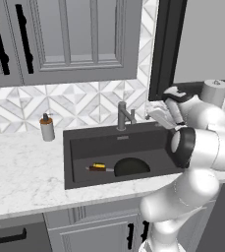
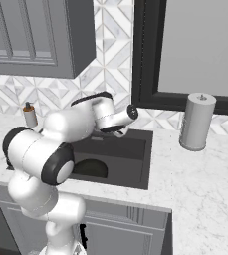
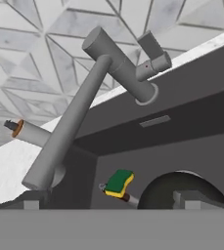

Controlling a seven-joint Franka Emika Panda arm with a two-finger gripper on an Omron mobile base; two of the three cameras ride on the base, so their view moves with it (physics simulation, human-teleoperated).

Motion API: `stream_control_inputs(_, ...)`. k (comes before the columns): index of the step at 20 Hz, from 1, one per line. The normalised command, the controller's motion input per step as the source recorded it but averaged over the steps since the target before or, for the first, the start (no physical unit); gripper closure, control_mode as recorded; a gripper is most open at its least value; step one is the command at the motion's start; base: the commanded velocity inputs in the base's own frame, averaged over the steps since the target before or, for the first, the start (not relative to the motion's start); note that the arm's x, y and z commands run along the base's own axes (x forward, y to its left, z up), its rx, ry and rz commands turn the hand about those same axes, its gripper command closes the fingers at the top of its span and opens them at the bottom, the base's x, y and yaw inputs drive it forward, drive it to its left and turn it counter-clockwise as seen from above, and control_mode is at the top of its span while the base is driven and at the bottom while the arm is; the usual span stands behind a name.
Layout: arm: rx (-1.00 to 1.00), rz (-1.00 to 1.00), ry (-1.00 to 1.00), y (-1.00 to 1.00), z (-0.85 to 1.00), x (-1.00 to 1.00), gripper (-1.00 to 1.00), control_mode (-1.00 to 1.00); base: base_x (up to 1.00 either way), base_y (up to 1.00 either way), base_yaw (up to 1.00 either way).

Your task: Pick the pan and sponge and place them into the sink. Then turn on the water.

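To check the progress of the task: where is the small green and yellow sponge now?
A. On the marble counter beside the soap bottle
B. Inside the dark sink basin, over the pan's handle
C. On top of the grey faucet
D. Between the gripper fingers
B: the small green and yellow sponge lies inside the dark rectangular sink basin, over the handle of the round black frying pan.

The pan [image 1: 131, 167] lay in the sink [image 1: 74, 147] with its near half hidden behind the basin's front wall. In the right base view the arm covered the faucet [image 3: 79, 117] and most of the basin. The sponge [image 3: 119, 183] hid part of the pan's handle [image 1: 97, 168]. The soap bottle [image 1: 47, 128] was too small to read.
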Motion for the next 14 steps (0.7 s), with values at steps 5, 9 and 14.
stream_control_inputs(5, 0.00, -0.02, 0.01, 0.00, -0.06, 0.30, -1.00, -1.00, 0.00, 0.00, 0.00)
stream_control_inputs(9, 0.00, 0.00, 0.00, 0.02, -0.08, 0.25, -1.00, -1.00, 0.00, 0.00, 0.00)
stream_control_inputs(14, 0.00, 0.00, 0.00, 0.00, -0.17, 0.31, -1.00, -1.00, 0.00, 0.00, 0.00)
